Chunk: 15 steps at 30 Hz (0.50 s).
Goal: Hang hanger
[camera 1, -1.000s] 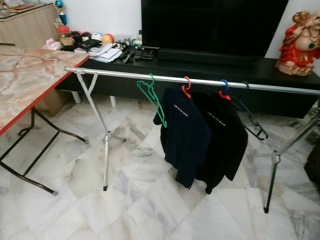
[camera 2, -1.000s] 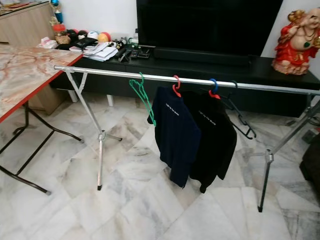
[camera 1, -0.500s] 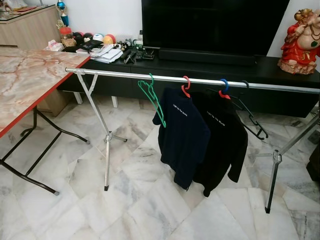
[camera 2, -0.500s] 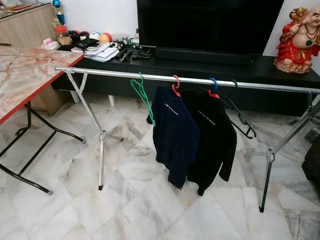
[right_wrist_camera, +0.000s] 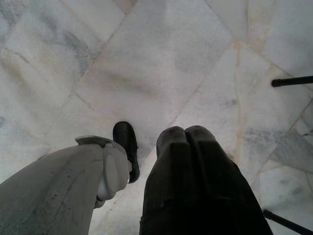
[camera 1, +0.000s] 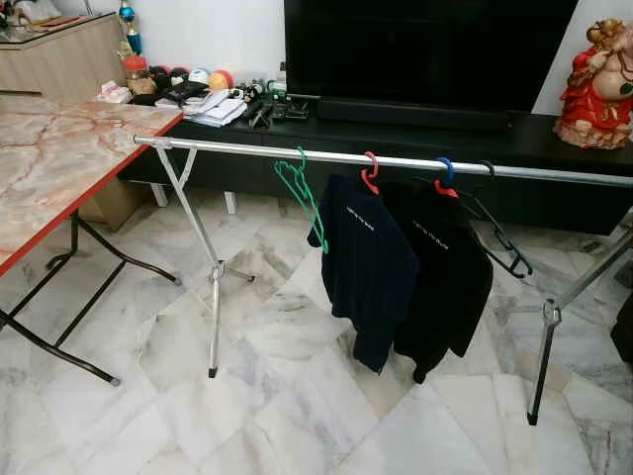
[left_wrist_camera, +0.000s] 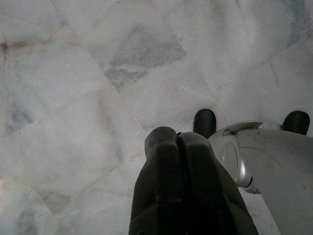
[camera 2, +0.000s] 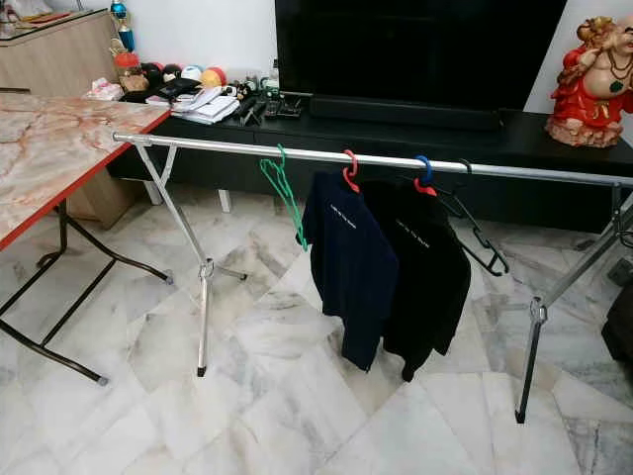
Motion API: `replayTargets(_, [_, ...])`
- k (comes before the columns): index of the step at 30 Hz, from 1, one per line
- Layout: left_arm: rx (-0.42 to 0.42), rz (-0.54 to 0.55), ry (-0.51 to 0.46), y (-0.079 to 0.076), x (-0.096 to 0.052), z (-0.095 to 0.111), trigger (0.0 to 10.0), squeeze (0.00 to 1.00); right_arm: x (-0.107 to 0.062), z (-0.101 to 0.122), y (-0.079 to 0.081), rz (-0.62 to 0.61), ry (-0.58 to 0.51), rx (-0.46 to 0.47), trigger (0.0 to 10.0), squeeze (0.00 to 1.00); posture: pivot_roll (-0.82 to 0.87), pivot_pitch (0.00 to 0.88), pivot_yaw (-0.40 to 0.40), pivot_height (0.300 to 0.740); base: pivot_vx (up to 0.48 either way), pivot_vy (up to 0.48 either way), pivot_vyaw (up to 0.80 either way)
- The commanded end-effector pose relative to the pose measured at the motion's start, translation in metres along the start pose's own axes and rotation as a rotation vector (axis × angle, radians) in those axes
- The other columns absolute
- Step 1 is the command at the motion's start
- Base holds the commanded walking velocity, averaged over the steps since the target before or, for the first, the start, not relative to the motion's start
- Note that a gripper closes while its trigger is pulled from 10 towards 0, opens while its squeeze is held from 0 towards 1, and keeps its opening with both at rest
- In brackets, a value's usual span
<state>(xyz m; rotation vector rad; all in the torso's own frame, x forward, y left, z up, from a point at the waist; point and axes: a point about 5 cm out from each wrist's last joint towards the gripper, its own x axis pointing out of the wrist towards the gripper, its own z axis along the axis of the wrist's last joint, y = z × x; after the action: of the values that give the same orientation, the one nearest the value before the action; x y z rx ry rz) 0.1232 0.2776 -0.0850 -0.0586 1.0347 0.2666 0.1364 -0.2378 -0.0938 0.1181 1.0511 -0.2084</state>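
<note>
4 hangers (camera 1: 302, 188) on rail (camera 1: 247, 149); 2 dark shirts (camera 1: 371, 267); 1 table (camera 1: 59, 148); 1 red statue (camera 1: 598, 74).

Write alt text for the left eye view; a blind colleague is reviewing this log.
A silver rail on tripod legs crosses a marble floor, holding an empty green hanger, two dark shirts on red and blue hangers, and an empty black hanger. A table stands left, a TV behind.

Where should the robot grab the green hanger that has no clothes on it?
Probably the green hanger's sloping side bar, just under its hook, approached from the robot's left. That side of the rail is bare, whereas the navy shirt hangs close on the right.
</note>
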Motion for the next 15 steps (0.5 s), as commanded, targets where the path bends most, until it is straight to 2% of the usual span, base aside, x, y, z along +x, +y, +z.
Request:
replayTargets(1, [-0.010,0.005,0.023,0.0024,-0.0010,-0.0048,10.0,0.00,-0.0008,-0.0017,-0.0035,-0.010,0.003,-0.009,10.0,0.00,-0.01,0.036,-0.018,0.740,0.000,0.000,0.00])
replayTargets(15, [-0.010,0.005,0.023,0.0024,-0.0010,-0.0048,10.0,0.00,-0.0008,-0.0017,-0.0035,-0.010,0.003,-0.009,10.0,0.00,-0.01,0.036,-0.018,0.740,0.000,0.000,0.00])
